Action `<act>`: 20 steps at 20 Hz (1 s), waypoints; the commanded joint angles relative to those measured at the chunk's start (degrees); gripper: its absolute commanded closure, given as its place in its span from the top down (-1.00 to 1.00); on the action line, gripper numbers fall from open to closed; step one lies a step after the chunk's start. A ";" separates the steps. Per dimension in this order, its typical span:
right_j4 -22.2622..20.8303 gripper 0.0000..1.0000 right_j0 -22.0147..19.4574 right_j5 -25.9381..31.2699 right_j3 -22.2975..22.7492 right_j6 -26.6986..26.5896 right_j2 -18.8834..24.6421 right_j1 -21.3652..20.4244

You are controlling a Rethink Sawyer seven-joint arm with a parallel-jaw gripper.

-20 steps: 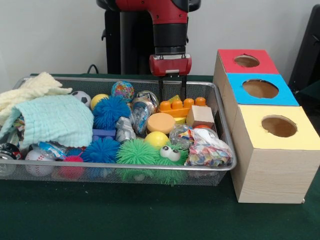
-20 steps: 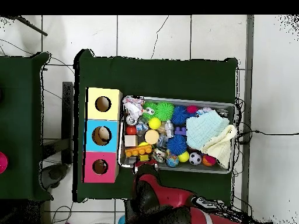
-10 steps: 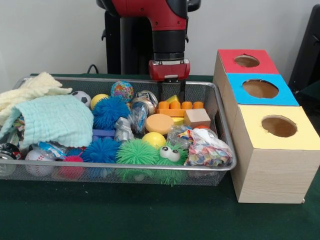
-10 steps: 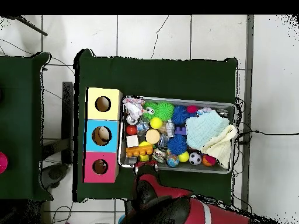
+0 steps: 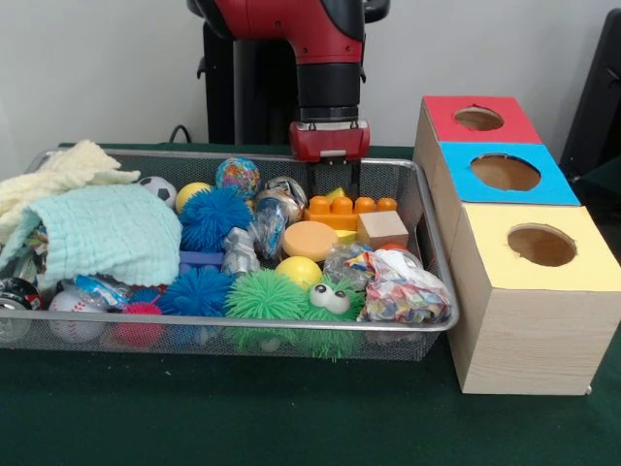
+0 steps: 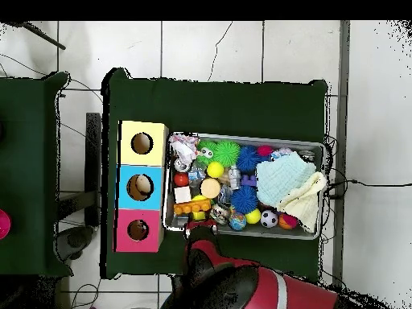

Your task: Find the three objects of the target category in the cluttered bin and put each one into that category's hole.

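Above the far right end of the bin (image 5: 427, 233), the end effector (image 5: 333, 182) has come down over the past second, its two fingers spread and empty behind the orange toy brick (image 5: 351, 210). Nothing is in its grip, so the grasp probably has yet to succeed. Just beside the bin, farthest back, the hole (image 5: 478, 118) in the red panel waits.

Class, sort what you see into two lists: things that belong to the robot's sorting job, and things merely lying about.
Job: bin, red-panelled hole, blue-panelled hole, yellow-panelled hole, gripper.
Lying about: green cloth, cream cloth.
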 commanded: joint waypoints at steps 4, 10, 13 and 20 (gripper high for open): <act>-0.16 1.00 -1.56 -3.63 -15.45 11.84 2.61 8.25; 0.01 1.00 -1.11 -3.63 -14.76 11.67 1.81 7.84; -0.04 -1.00 -1.01 -3.72 -14.64 11.82 1.63 7.77; 0.08 -1.00 -0.85 -3.07 -13.35 11.53 1.10 5.89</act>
